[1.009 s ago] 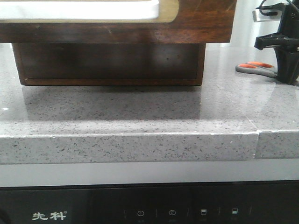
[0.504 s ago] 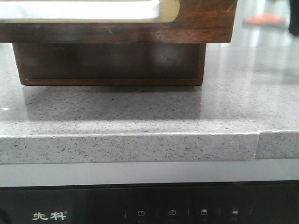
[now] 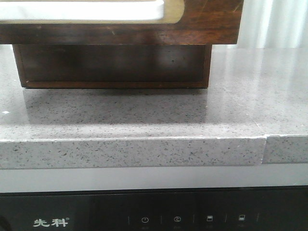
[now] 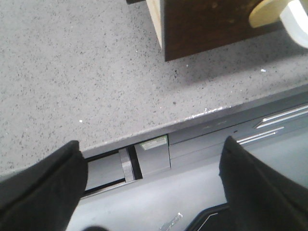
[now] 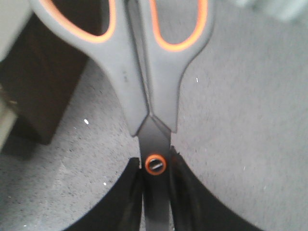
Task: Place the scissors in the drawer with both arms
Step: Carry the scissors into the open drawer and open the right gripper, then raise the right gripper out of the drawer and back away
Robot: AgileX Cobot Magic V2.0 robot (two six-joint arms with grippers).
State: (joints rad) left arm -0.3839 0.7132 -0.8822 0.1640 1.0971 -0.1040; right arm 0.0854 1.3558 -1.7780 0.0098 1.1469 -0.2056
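In the right wrist view my right gripper [image 5: 156, 192] is shut on the dark blades of the scissors [image 5: 144, 82], near the orange pivot screw. Their grey handles with orange-lined loops point away from the fingers, held above the grey counter. The scissors and both arms are out of the front view. The drawer [image 3: 202, 21], dark brown scratched wood with a brass-rimmed white panel, fills the top of the front view. Its corner also shows in the left wrist view [image 4: 211, 24]. My left gripper [image 4: 151, 187] is open and empty, past the counter's front edge, apart from the drawer.
The drawer sits over a dark wooden cabinet box [image 3: 115, 65] on the speckled grey counter [image 3: 144, 115]. A dark box corner [image 5: 33, 96] lies beside the held scissors. A black appliance panel [image 3: 154, 211] runs below the counter's front edge.
One second ago the scissors lay on the counter at the right with the right gripper at them. They rose blurred half a second ago. Now both are out of the front view.
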